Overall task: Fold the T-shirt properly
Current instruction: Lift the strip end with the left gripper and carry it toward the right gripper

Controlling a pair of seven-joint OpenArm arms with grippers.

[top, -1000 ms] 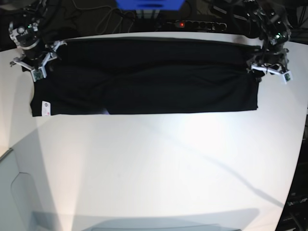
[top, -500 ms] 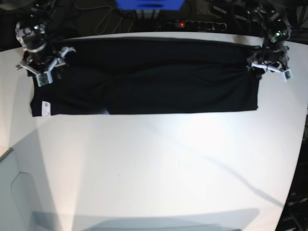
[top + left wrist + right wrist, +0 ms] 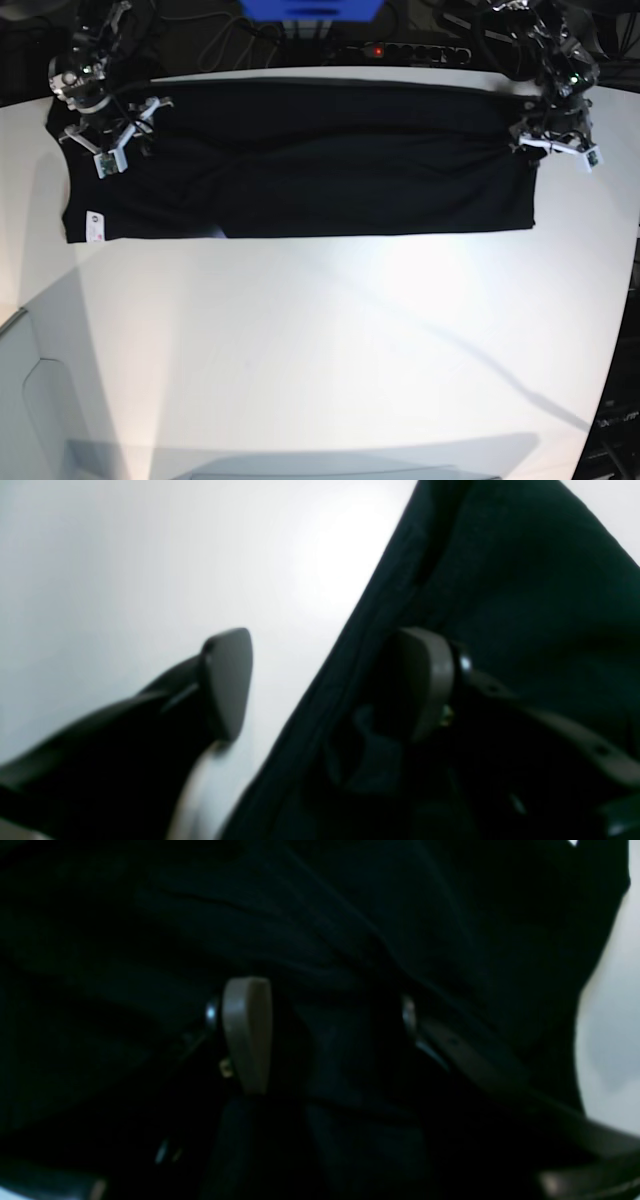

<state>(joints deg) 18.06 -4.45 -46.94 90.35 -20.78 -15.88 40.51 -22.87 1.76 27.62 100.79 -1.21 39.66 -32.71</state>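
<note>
On the white table (image 3: 330,340), base view: black shirt (image 3: 300,165) spread in a long smooth band along the far edge.
Left wrist: left gripper (image 3: 330,680) gapes astride the stitched edge, gripping nothing. Right wrist: right gripper (image 3: 330,1035) spread wide above rumpled cloth.

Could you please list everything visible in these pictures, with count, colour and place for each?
T-shirt: one, black, lying folded into a long band across the far part of the table.
Tag: one, white, at the T-shirt's near corner on the base view's left.
Table: one, white, filling most of the base view.
Power strip: one, black with a red light, behind the table's far edge.
Blue object: one, at the top edge, mostly cut off.
Right gripper: one, over the T-shirt's end on the view's left, fingers apart.
Left gripper: one, at the opposite end, fingers apart astride the cloth's edge.
</note>
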